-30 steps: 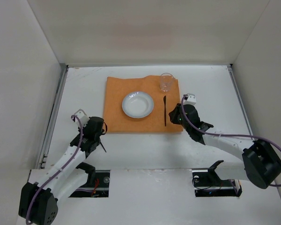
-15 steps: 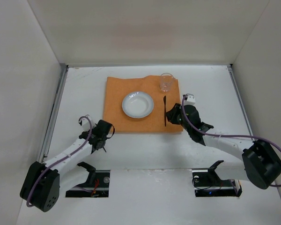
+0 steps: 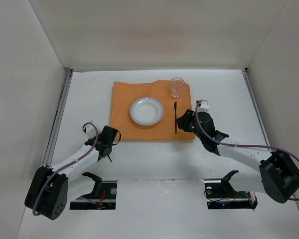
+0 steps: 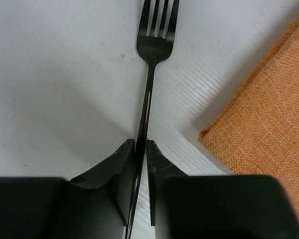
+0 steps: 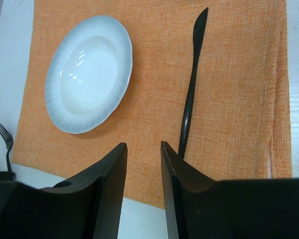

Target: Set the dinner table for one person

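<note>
Dinner table (image 3: 224,89) bears orange cloth (image 3: 122,107) holding plate (image 3: 146,110), knife (image 3: 175,117), glass (image 3: 177,87).

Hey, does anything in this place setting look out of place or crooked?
Only the fork: it is off the orange cloth, clamped in the left gripper over bare table beside a cloth corner. The plate, knife and glass sit neatly on the cloth.

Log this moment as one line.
left gripper: shut on fork, off orange cloth | right gripper: open, empty | on orange cloth: plate, knife, glass
</note>
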You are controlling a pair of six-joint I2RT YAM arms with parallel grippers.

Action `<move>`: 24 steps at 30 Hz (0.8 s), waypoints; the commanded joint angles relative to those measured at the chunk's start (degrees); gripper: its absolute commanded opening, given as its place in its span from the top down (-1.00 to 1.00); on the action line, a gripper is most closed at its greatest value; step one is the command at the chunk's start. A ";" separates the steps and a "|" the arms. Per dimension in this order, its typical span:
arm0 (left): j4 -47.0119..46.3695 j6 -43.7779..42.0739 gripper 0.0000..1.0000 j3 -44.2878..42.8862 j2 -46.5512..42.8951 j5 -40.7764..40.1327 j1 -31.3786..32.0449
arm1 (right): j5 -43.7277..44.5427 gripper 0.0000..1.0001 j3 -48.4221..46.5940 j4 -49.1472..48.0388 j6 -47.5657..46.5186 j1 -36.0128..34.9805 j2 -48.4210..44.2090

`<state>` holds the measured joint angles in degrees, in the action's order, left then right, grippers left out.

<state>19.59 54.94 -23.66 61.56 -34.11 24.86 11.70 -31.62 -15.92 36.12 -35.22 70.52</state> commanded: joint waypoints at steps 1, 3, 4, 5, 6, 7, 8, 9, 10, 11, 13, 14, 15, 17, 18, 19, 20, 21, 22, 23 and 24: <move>-1.05 -0.27 0.81 1.68 -0.56 1.32 -1.09 | 0.07 0.19 0.50 -3.41 0.36 0.46 -1.35; -1.14 -0.36 0.87 2.21 -1.96 1.76 -1.53 | 0.16 0.15 0.76 -3.50 0.36 0.73 -1.79; -0.96 -0.62 0.89 2.30 -2.93 1.94 -1.70 | 0.25 0.14 1.03 -3.59 0.36 1.16 -2.05; -0.61 -1.14 0.92 2.30 -4.07 1.94 -1.88 | 0.25 0.14 1.12 -3.59 0.44 1.69 -2.23; -0.26 -1.93 0.94 2.30 -4.95 1.59 -1.97 | -0.01 0.13 1.21 -3.50 0.53 1.95 -2.32; 0.18 -2.90 0.95 2.22 -6.26 1.41 -2.14 | -0.28 0.13 1.29 -3.41 0.79 2.22 -2.67; 1.14 -3.78 0.96 1.95 -7.84 1.41 -2.41 | -0.37 0.13 1.47 -3.50 0.88 2.22 -3.02; 1.93 -4.13 0.96 1.60 -9.25 1.33 -2.58 | -0.19 0.13 1.64 -3.59 0.88 2.22 -3.37; 3.16 -4.48 0.97 0.82 -10.92 1.15 -2.58 | 0.16 0.12 1.73 -3.59 0.88 2.31 -3.37; 4.65 -5.27 0.97 -0.41 -12.33 0.89 -2.58 | -0.01 0.12 1.73 -3.59 0.88 2.66 -3.37; 6.59 -7.81 0.97 -3.40 -14.62 -1.04 -1.62 | -0.54 0.12 1.82 -3.50 1.15 2.92 -3.20; 6.51 -9.13 0.97 -4.45 -14.89 -1.74 -1.01 | -0.54 0.13 1.82 -3.59 1.15 2.84 -3.28; 5.81 -10.97 0.96 -6.12 -14.72 -2.10 -0.13 | -0.37 0.13 1.82 -3.68 1.23 2.84 -3.37; 3.45 -14.84 0.96 -9.98 -11.74 -2.19 1.37 | 0.07 0.13 2.00 -3.94 1.23 3.10 -2.94; 1.52 -17.90 0.96 -12.53 -8.94 -1.93 2.50 | -0.10 0.13 2.08 -4.20 1.32 3.36 -2.59; -0.85 -21.07 0.95 -14.99 -5.78 -1.49 4.08 | -0.54 0.13 2.08 -4.20 1.58 3.54 -2.23; -2.61 -23.62 0.95 -16.84 -3.49 -1.23 5.31 | -0.63 0.13 2.08 -4.29 1.93 3.37 -2.14; -5.33 -26.69 0.93 -18.77 -0.59 -1.49 6.63 | -0.63 0.13 2.00 -4.38 1.94 3.36 -2.06; -8.31 -29.86 0.92 -20.62 2.39 -0.70 7.08 | -0.28 0.13 2.00 -4.64 1.94 3.36 -1.88; -10.78 -32.67 0.92 -22.38 5.38 0.87 6.82 | -0.10 0.13 2.08 -5.08 1.94 3.36 -1.62; -12.11 -34.18 0.90 -23.70 7.50 2.63 6.73 | -0.19 0.13 2.17 -5.34 2.03 3.36 -1.18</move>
<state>15.33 32.01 -43.24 64.55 -34.24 31.20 11.55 -29.80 -17.19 37.54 -32.21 68.73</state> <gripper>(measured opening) 0.072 0.438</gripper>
